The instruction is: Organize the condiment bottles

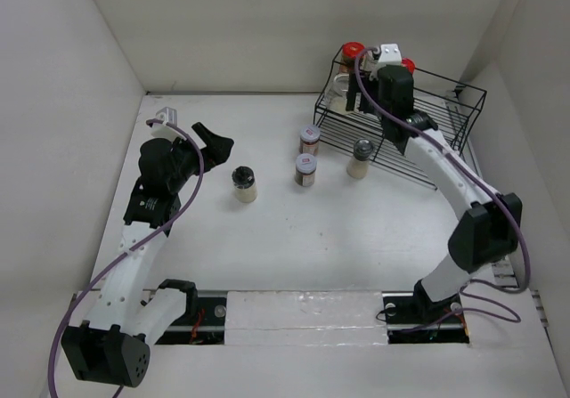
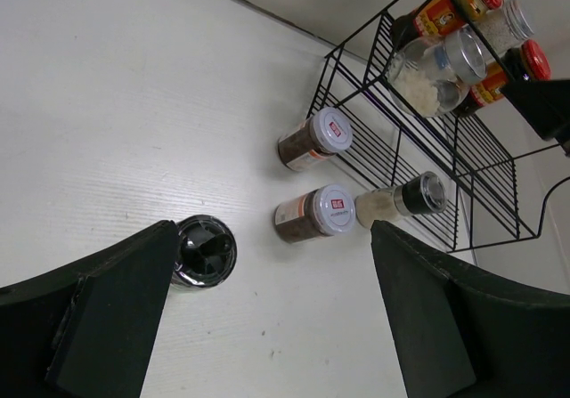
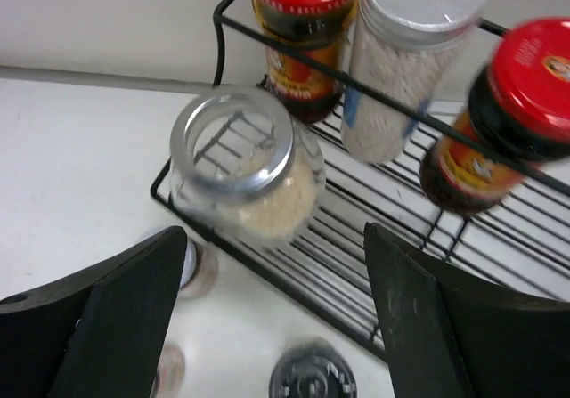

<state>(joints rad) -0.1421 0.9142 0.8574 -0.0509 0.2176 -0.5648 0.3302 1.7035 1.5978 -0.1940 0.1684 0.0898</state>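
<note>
Four spice jars stand on the black wire rack (image 1: 445, 126): two red-lidded ones (image 3: 301, 33) (image 3: 512, 117), a tall pale one (image 3: 408, 55), and a silver-rimmed glass jar (image 3: 245, 162) on the front shelf. On the table stand two silver-lidded brown jars (image 1: 310, 137) (image 1: 305, 169), a pale jar with a dark grinder top (image 1: 361, 158) and a black-lidded jar (image 1: 244, 184). My right gripper (image 1: 363, 97) (image 3: 272, 273) is open and empty over the rack's front shelf, just clear of the glass jar. My left gripper (image 1: 216, 140) (image 2: 272, 273) is open and empty, above the table left of the black-lidded jar (image 2: 203, 251).
The rack fills the back right corner against the white walls. The enclosure's left wall is close behind my left arm. The table's jars cluster just left of the rack (image 2: 419, 140).
</note>
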